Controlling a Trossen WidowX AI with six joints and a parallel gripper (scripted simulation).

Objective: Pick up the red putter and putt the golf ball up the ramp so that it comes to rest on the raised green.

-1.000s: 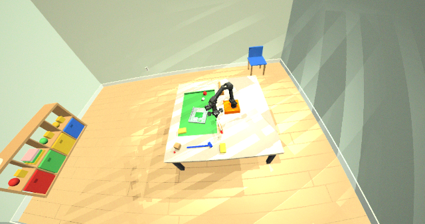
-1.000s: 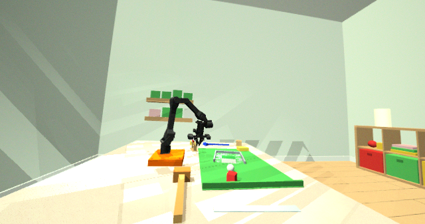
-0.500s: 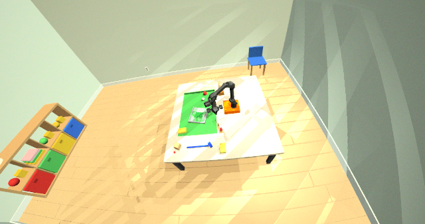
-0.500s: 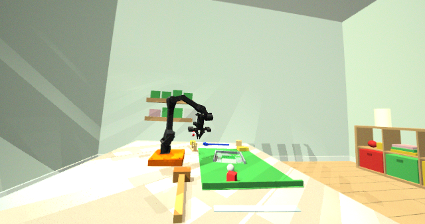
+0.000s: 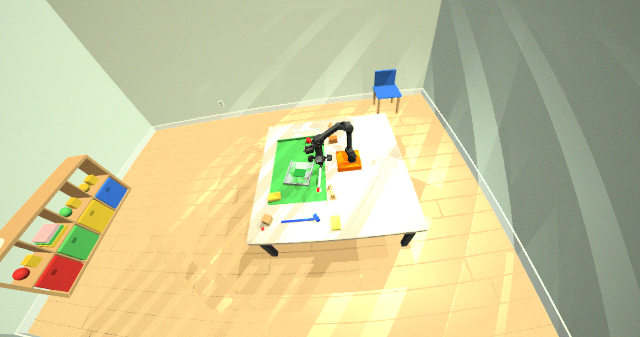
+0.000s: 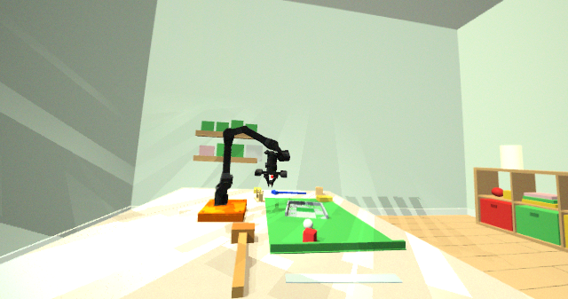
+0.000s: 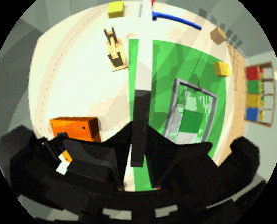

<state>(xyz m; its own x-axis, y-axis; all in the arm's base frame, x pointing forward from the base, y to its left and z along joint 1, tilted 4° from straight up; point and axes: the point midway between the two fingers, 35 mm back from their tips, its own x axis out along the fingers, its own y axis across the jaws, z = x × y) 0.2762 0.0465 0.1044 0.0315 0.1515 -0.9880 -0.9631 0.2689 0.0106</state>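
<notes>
My gripper (image 5: 320, 164) (image 6: 271, 184) (image 7: 137, 124) is shut on the black grip of the putter (image 5: 319, 178) (image 7: 145, 65). The putter's pale shaft stretches away from the fingers beside the ramp, with its red end (image 5: 318, 190) farthest out; the gripper is raised above the green mat's edge. The white golf ball (image 6: 308, 224) shows just beyond a red block (image 6: 309, 235) (image 5: 308, 140) near the mat's end; the arm hides the ball in the top view. The raised green (image 5: 300, 172) (image 6: 305, 209) (image 7: 191, 121) sits inside a grey-framed ramp on the mat.
A wooden stand (image 5: 331, 192) (image 7: 115, 52) is beside the mat. A blue hammer (image 5: 300, 220) (image 6: 289, 192) (image 7: 176, 20), yellow blocks (image 5: 274, 197) (image 5: 335, 223) and a brown block (image 5: 267, 220) lie farther along. A wooden mallet (image 6: 240, 263) lies near the orange base (image 5: 348, 161).
</notes>
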